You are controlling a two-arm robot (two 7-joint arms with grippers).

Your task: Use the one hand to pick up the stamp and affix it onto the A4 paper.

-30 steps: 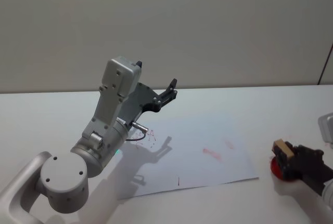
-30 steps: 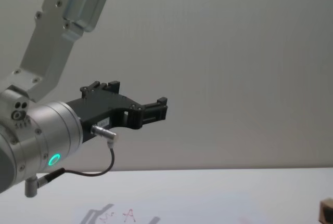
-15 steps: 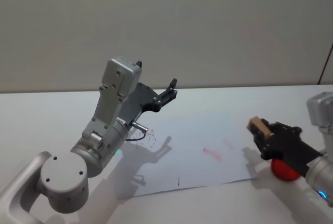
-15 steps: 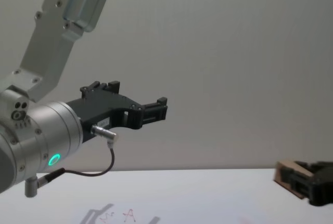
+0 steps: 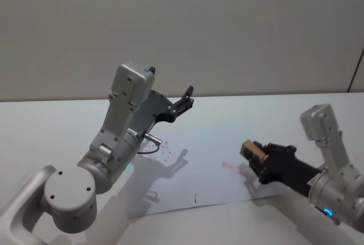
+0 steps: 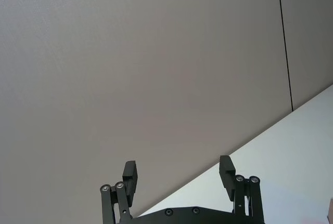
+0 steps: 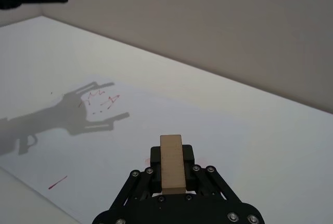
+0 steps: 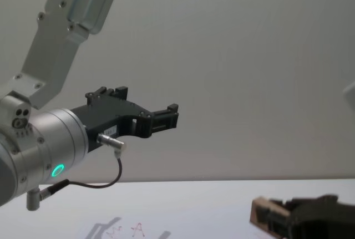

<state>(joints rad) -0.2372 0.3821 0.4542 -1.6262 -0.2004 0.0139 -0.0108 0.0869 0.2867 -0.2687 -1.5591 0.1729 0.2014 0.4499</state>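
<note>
worktop [image 5: 51,120]: white, flat | wall [image 5: 227,29]: plain grey-beige, behind worktop | seam [image 6: 284,42]: thin, dark, vertical, on wall

Stamp over paper.
The stamp [image 5: 251,149] sits between the jaws of the right gripper [image 5: 254,155], above the A4 paper [image 5: 216,191]; red marks [image 7: 99,99] lie beyond the jaw tips, left gripper [image 5: 187,98] farther off.

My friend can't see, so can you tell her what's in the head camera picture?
The right gripper holds the stamp over the right part of the A4 paper, close to a red smudge. The left gripper is open and raised in the air on the left, above the white table.
</note>
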